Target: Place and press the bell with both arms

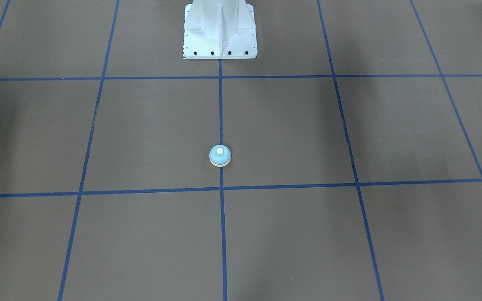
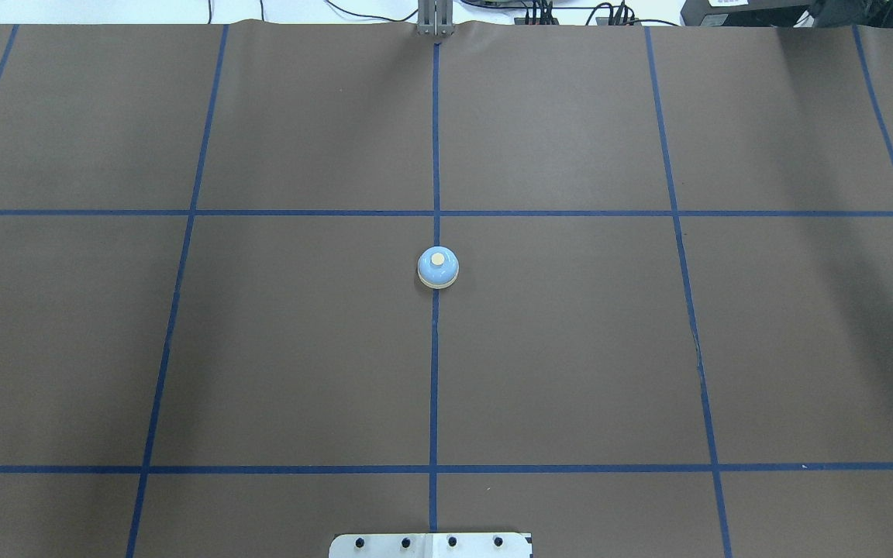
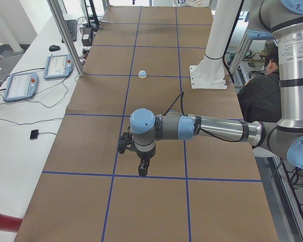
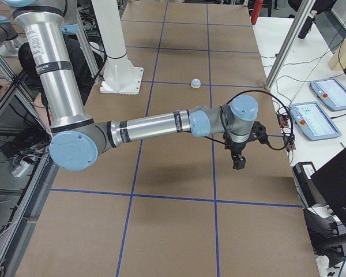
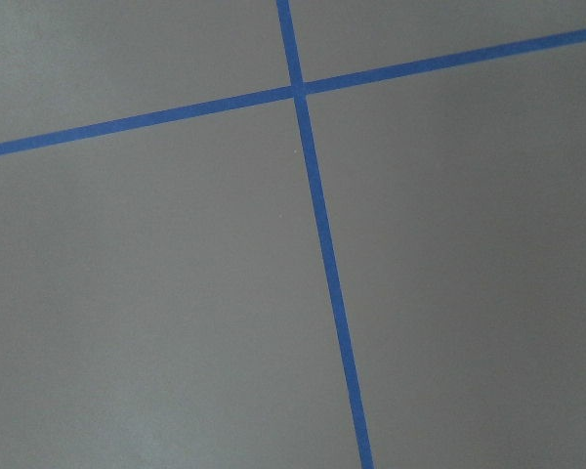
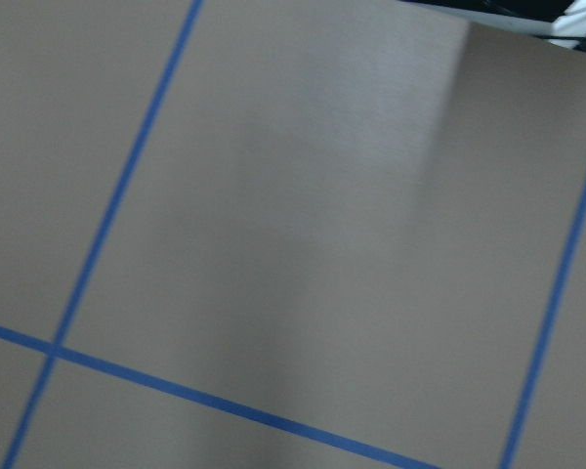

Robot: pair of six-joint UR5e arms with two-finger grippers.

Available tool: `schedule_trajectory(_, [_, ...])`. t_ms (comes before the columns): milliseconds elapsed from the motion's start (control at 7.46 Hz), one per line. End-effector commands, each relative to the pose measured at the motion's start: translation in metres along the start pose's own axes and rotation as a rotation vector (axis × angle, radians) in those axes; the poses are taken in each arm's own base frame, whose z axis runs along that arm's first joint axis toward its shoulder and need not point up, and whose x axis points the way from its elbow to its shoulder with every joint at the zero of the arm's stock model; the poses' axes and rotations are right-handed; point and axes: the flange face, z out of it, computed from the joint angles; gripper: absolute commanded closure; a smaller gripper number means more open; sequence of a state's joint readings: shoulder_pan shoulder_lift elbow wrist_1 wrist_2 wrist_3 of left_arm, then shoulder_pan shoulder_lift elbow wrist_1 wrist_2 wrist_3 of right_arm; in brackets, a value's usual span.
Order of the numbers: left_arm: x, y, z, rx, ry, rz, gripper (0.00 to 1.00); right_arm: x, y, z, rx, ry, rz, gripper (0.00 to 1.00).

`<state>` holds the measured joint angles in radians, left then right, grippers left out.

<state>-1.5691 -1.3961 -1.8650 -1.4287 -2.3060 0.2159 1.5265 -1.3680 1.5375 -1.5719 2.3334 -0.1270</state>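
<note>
The bell stands alone on the brown table, right on the central blue tape line that runs out from the white pedestal base, in the middle row of the grid; nothing touches it and neither arm reaches into the overhead or front views; the left gripper hangs over the table's left end, and the right gripper over its right end, each well apart from the bell; both show only in the side views, so whether their fingers are spread or closed cannot be told; the wrist cameras see only bare paper and tape

The bell sits upright; its cream button faces straight up and its cream rim lies flat on the paper; being a round dome it has no long axis across the table, only the vertical one through the button

Judging by this, the bell looks placed or nearly so, and the press is what remains; to do it well, one arm should come in low from its side and steady the rim without tipping the dome; the other should line up directly above the button and descend straight along that vertical axis, with a short firm push; an off-centre contact would likely slide off the dome or shove the bell off the line
</note>
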Motion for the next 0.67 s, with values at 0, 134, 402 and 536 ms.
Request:
schedule_trajectory(0, [-0.005, 0.005, -0.001, -0.002, -0.004, -0.010, 0.00, 0.053, 0.085, 0.027, -0.060, 0.003, 0.037, 0.00])
schedule_trajectory(134, [-0.011, 0.008, -0.006, 0.015, -0.001, -0.022, 0.00, 0.054, 0.101, 0.027, -0.062, 0.003, 0.057, 0.00])
schedule_trajectory(402, [-0.016, 0.018, -0.019, 0.026, 0.004, -0.070, 0.00, 0.044, 0.100, 0.020, -0.046, 0.008, 0.109, 0.00])
schedule_trajectory(536, [-0.012, 0.024, -0.038, 0.067, -0.016, -0.064, 0.00, 0.041, 0.098, 0.016, -0.039, 0.008, 0.106, 0.00])
